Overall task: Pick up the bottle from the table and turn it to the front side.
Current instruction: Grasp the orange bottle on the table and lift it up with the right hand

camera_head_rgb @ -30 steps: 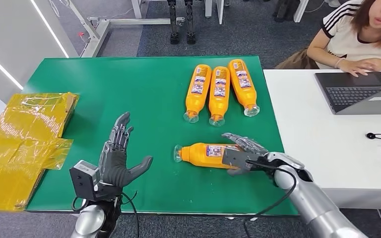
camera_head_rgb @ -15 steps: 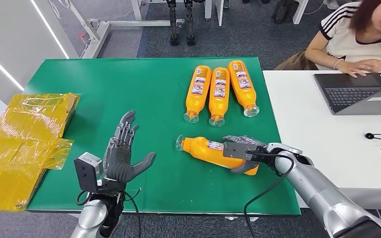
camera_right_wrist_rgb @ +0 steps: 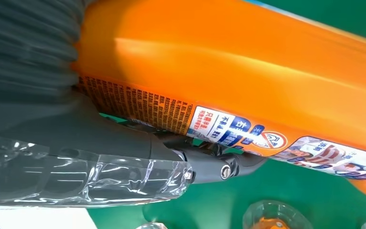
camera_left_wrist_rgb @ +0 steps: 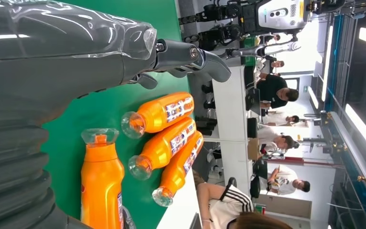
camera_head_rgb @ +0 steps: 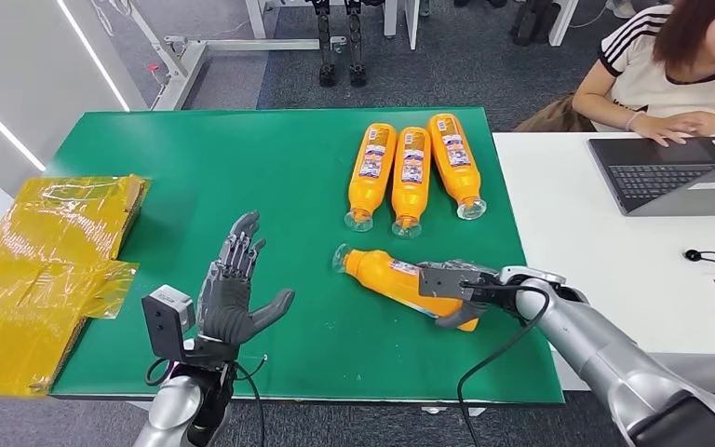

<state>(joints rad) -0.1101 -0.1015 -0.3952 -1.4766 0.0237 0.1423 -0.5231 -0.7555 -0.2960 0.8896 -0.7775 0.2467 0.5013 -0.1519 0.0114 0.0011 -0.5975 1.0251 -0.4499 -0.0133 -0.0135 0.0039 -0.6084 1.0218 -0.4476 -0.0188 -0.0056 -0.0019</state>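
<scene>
Your right hand (camera_head_rgb: 453, 287) is wrapped around the fat end of the orange bottle (camera_head_rgb: 393, 276). The fingers (camera_right_wrist_rgb: 209, 164) are closed tight on it, with the thumb under the label. The bottle lies tilted, near the front right part of the green bench (camera_head_rgb: 242, 168). Its clear cap points to the far left, away from your hand. You cannot tell if the bottle is touching the bench or lifted a little.

Your left hand (camera_head_rgb: 231, 291) is up over the near left part of the bench. It holds nothing. Its fingers are spread apart and point away from you, with the thumb out to the right.

Three more orange bottles (camera_head_rgb: 412, 171) lie side by side farther back on the bench. Their clear caps point toward you. They are not far from the bottle in your hand.

A box covered in yellow tape (camera_head_rgb: 42, 261) sits at the left edge of the bench, partly hanging off it.

To the right is a white desk (camera_head_rgb: 596, 270) with a laptop (camera_head_rgb: 675, 175) on it. A person (camera_head_rgb: 684, 60) sits there with a hand by the keys.
</scene>
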